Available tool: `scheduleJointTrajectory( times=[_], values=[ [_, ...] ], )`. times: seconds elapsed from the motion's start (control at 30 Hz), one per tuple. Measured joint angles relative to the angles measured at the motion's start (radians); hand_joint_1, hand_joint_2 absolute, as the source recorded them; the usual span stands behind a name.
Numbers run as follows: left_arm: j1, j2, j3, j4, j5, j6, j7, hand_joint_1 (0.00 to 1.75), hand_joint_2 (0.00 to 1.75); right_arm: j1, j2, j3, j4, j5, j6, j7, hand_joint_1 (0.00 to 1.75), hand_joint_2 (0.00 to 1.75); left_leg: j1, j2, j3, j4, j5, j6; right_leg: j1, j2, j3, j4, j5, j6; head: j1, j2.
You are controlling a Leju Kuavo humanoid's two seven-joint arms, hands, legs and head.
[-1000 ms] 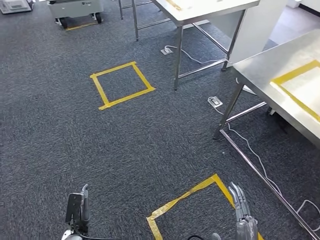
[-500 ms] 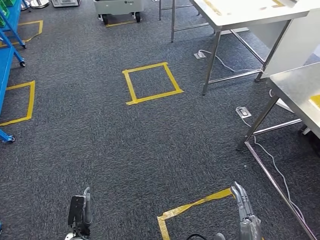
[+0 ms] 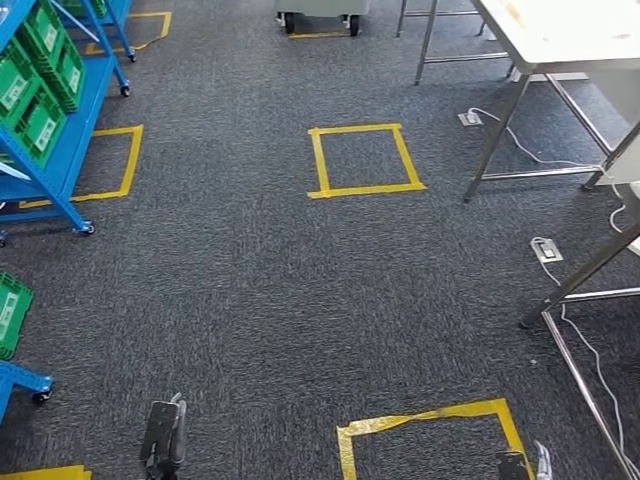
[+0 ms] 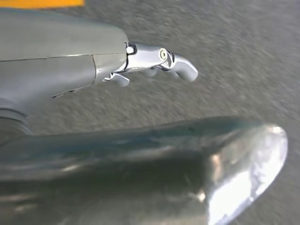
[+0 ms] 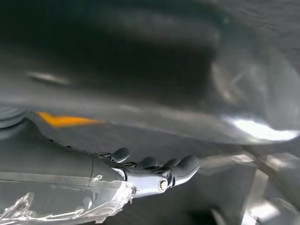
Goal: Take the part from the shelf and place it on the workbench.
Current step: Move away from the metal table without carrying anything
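Both hands are hanging empty, away from the shelf.
Head view: you're seeing the blue shelf [image 3: 53, 150] carrying green bins [image 3: 41, 75]; the part itself I cannot tell. Wrist views: left hand [image 4: 155, 61] and right hand [image 5: 155, 171] fingers are extending, gripping nothing.

A grey carpet floor with yellow tape squares.

The carpet [image 3: 226, 300] is dark and speckled. One yellow tape square [image 3: 365, 160] lies far ahead of the fingers, one more [image 3: 434, 425] lies close between them. White cables [image 3: 596, 365] trail under the metal legs [image 3: 581, 270]. A grey cart on wheels [image 3: 321, 12] stands far off.
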Motion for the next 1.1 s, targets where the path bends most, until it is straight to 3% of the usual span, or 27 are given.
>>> scheduleJointTrajectory(
  times=[0.07,0.13,0.2,0.23,0.27,0.3,0.37,0.43,0.5,0.53,0.6,0.67,0.73,0.77,0.8,0.87,0.93,1.0,1.03,1.1],
  values=[
    [0.007,0.002,0.001,0.007,-0.012,0.002,0.024,0.00,0.00,-0.029,0.000,-0.041,0.082,0.011,0.001,0.054,0.00,0.00,0.002,-0.023,-0.002,-0.002,0.004,0.014,-0.007,0.038,-0.011,0.030,-0.026,0.009,0.002,0.000],
    [0.009,0.002,0.001,0.012,-0.026,0.003,0.056,0.00,0.00,-0.047,0.000,-0.072,0.151,0.021,0.013,0.135,0.00,0.00,0.003,-0.050,-0.002,-0.003,0.006,0.024,-0.011,0.103,-0.061,0.144,-0.088,0.013,0.006,0.000],
    [0.014,0.003,0.002,0.021,-0.043,0.000,0.093,0.00,0.00,-0.054,0.000,-0.100,0.206,0.031,0.030,0.236,0.00,0.00,0.000,-0.083,-0.002,-0.003,0.006,0.029,-0.009,0.130,-0.124,0.273,-0.135,0.011,0.007,0.000],
    [0.020,0.003,0.002,0.025,-0.050,-0.002,0.110,0.00,0.00,-0.056,0.000,-0.110,0.227,0.036,0.036,0.277,0.00,0.00,-0.001,-0.099,-0.002,-0.003,0.006,0.029,-0.009,0.134,-0.139,0.296,-0.133,0.009,0.008,0.000],
    [0.027,0.004,0.002,0.029,-0.056,-0.003,0.123,0.00,0.00,-0.058,0.000,-0.118,0.244,0.041,0.040,0.306,0.00,0.00,-0.002,-0.115,-0.002,-0.003,0.007,0.029,-0.009,0.138,-0.135,0.280,-0.112,0.006,0.008,0.000],
    [0.033,0.004,0.002,0.031,-0.060,-0.004,0.131,0.00,0.00,-0.061,0.000,-0.123,0.257,0.045,0.042,0.323,0.00,0.00,-0.002,-0.131,-0.001,-0.002,0.007,0.028,-0.009,0.146,-0.113,0.225,-0.076,0.002,0.008,0.000],
    [0.039,0.004,0.002,0.036,-0.064,-0.006,0.140,0.00,0.00,-0.071,0.000,-0.131,0.279,0.051,0.045,0.338,0.00,0.00,-0.003,-0.159,-0.003,0.000,0.009,0.023,-0.014,0.198,-0.052,0.086,-0.017,-0.003,0.007,0.000],
    [0.040,0.004,0.003,0.038,-0.063,-0.008,0.159,0.00,0.00,-0.080,0.001,-0.135,0.297,0.057,0.051,0.359,0.00,0.00,0.000,-0.183,-0.009,0.001,0.012,0.012,-0.016,0.237,-0.020,0.019,-0.004,-0.006,0.007,0.000],
    [0.045,0.005,0.004,0.042,-0.052,-0.009,0.189,0.00,0.00,-0.086,0.004,-0.138,0.309,0.067,0.059,0.383,0.00,0.00,0.004,-0.204,-0.015,-0.003,0.019,-0.002,-0.013,0.223,-0.015,0.014,-0.003,-0.014,0.007,0.000],
    [0.049,0.006,0.006,0.045,-0.045,-0.009,0.201,0.00,0.00,-0.088,0.006,-0.138,0.313,0.075,0.063,0.391,0.00,0.00,0.005,-0.197,-0.019,0.000,0.016,-0.008,-0.013,0.210,-0.013,0.010,0.001,-0.020,0.007,0.000],
    [0.054,0.007,0.011,0.047,-0.033,-0.009,0.214,0.00,0.00,-0.089,0.011,-0.138,0.318,0.096,0.066,0.394,0.00,0.00,0.002,-0.149,-0.047,0.052,-0.022,-0.016,-0.014,0.182,-0.011,0.001,0.007,-0.033,0.000,0.000],
    [0.054,0.009,0.021,0.047,-0.016,-0.012,0.213,0.00,0.00,-0.087,0.014,-0.138,0.323,0.112,0.065,0.383,0.00,0.00,0.000,-0.096,-0.106,0.175,-0.090,-0.021,-0.011,0.148,-0.012,0.000,0.008,-0.039,-0.005,0.000],
    [0.055,0.010,0.035,0.047,0.000,-0.017,0.201,0.00,0.00,-0.087,0.018,-0.138,0.327,0.120,0.063,0.363,0.00,0.00,0.001,-0.080,-0.147,0.267,-0.120,-0.025,-0.009,0.115,-0.012,0.000,0.006,-0.040,-0.006,0.000],
    [0.057,0.011,0.042,0.047,0.006,-0.020,0.193,0.00,0.00,-0.088,0.020,-0.138,0.328,0.122,0.061,0.351,0.00,0.00,0.001,-0.077,-0.143,0.264,-0.107,-0.026,-0.009,0.100,-0.012,0.000,0.005,-0.040,-0.006,0.000],
    [0.058,0.012,0.050,0.047,0.013,-0.024,0.185,0.00,0.00,-0.090,0.022,-0.138,0.329,0.124,0.058,0.340,0.00,0.00,0.001,-0.070,-0.119,0.223,-0.079,-0.027,-0.009,0.086,-0.010,0.000,0.004,-0.038,-0.006,0.000],
    [0.057,0.013,0.068,0.047,0.034,-0.038,0.168,0.00,0.00,-0.092,0.027,-0.138,0.329,0.127,0.050,0.315,0.00,0.00,-0.001,-0.025,-0.041,0.089,-0.020,-0.027,-0.005,0.062,-0.006,0.003,-0.001,-0.031,-0.007,0.000],
    [0.052,0.012,0.088,0.047,0.061,-0.054,0.152,0.00,0.00,-0.092,0.031,-0.138,0.329,0.130,0.042,0.287,0.00,0.00,-0.004,0.009,0.004,0.007,-0.001,-0.017,0.002,0.040,-0.002,0.006,-0.007,-0.021,-0.008,0.000],
    [0.051,0.012,0.111,0.047,0.078,-0.066,0.136,0.00,0.00,-0.095,0.034,-0.138,0.330,0.132,0.037,0.261,0.00,0.00,-0.006,-0.007,0.003,-0.001,-0.003,-0.001,0.004,0.019,0.003,0.006,-0.011,-0.013,-0.005,0.000],
    [0.054,0.012,0.121,0.047,0.082,-0.069,0.130,0.00,0.00,-0.097,0.035,-0.138,0.330,0.132,0.036,0.250,0.00,0.00,-0.005,-0.018,0.002,-0.002,-0.002,0.005,0.002,0.022,0.004,0.010,-0.016,-0.007,-0.004,0.000],
    [0.056,0.012,0.137,0.047,0.086,-0.073,0.120,0.00,0.00,-0.100,0.038,-0.138,0.330,0.134,0.033,0.234,0.00,0.00,-0.002,-0.040,0.002,-0.003,0.001,0.017,-0.003,0.067,-0.014,0.059,-0.052,0.004,0.000,0.000]
  ],
)
